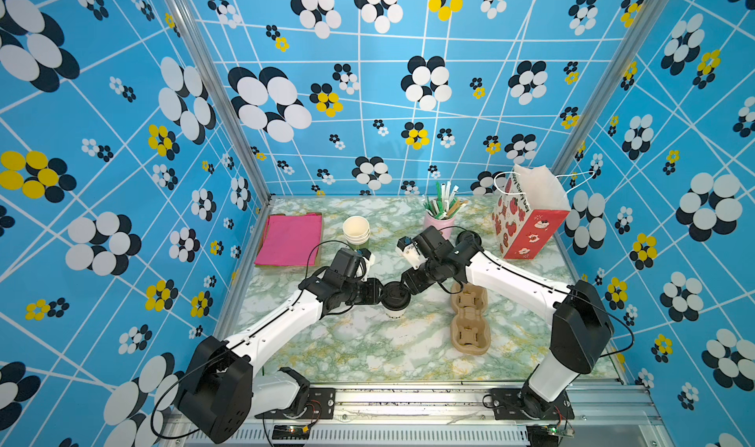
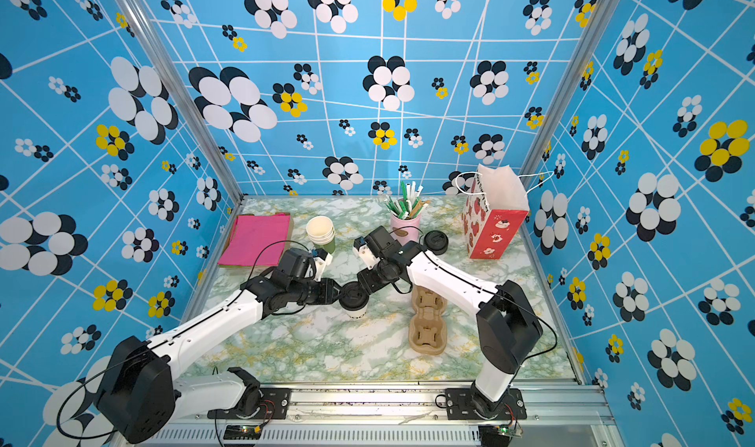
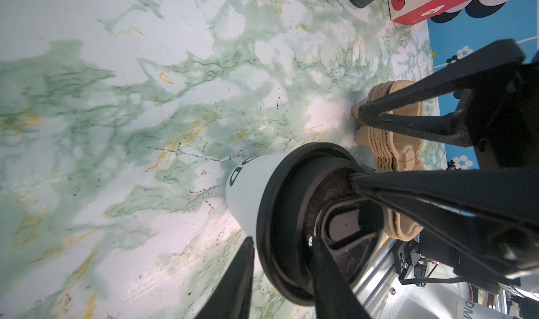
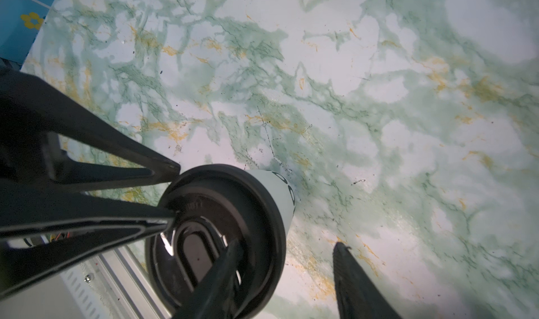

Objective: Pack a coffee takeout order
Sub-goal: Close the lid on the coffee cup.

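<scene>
2 grippers meet at 1 cup (image 1: 394,311), and we find it upright near the middle of the table (image 1: 367,355), black lid (image 1: 395,296) on. The left gripper (image 3: 280,241) sits partly closed astride the lid's rim, 1 finger outside, 1 on top; whether it truly pinches, we cannot tell. The right gripper (image 4: 287,244) stands open, 1 finger resting on the lid, the other clear of the cup, holding nothing. The brown cup holders (image 1: 470,330) lie near the cup, toward the right edge. Pink napkins (image 1: 290,238) lie in the back left corner.
</scene>
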Tool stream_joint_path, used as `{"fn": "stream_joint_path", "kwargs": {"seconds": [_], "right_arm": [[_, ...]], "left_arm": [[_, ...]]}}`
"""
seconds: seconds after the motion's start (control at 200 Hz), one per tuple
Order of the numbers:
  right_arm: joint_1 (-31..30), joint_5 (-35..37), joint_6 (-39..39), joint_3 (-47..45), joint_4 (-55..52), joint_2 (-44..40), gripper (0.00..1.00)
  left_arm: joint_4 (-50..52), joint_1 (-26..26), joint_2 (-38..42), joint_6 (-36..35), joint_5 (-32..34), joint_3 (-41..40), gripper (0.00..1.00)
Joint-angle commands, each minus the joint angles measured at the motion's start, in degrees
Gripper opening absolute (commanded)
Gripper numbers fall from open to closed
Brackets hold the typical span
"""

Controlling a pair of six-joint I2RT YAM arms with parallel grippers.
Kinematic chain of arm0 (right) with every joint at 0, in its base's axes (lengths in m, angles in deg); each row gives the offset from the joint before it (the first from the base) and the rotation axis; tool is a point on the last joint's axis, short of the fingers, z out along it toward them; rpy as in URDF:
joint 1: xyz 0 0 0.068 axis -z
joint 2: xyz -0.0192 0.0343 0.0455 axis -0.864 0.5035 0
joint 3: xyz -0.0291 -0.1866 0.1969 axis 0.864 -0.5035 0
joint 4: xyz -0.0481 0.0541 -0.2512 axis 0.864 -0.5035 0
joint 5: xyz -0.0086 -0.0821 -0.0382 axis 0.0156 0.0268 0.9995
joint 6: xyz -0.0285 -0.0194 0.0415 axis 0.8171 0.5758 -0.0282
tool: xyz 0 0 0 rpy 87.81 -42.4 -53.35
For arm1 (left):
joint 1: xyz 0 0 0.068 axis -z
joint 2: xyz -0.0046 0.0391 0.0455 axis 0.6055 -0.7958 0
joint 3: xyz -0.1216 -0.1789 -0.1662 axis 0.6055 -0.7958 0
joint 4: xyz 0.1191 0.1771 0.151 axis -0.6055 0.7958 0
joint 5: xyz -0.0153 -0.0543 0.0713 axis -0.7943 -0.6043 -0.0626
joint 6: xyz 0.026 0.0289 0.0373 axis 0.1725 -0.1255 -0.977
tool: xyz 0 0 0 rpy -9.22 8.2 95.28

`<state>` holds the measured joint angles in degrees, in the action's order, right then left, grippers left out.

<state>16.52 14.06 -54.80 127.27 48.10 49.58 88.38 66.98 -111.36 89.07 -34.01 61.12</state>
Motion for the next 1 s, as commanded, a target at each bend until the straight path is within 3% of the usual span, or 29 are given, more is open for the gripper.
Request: {"fn": "stream_joint_path", "kwargs": {"seconds": [0.0,0.745,0.994], "right_arm": [[-1.0,1.6,0.3,-2.7,-8.4,2.4,0.54],[-1.0,-0.2,-0.1,6.1,-3.4,0.9,0.63],[-1.0,-0.8,4.1,5.6,-2.9,-3.2,0.71]], "left_arm": [[5.0,0.3,-1.5,-0.8,3.0,-1.1,0.35],[4.8,0.3,-1.5,-2.9,1.5,5.2,0.42],[8.2,-0.2,0.0,-5.6,3.7,9.1,0.64]]}}
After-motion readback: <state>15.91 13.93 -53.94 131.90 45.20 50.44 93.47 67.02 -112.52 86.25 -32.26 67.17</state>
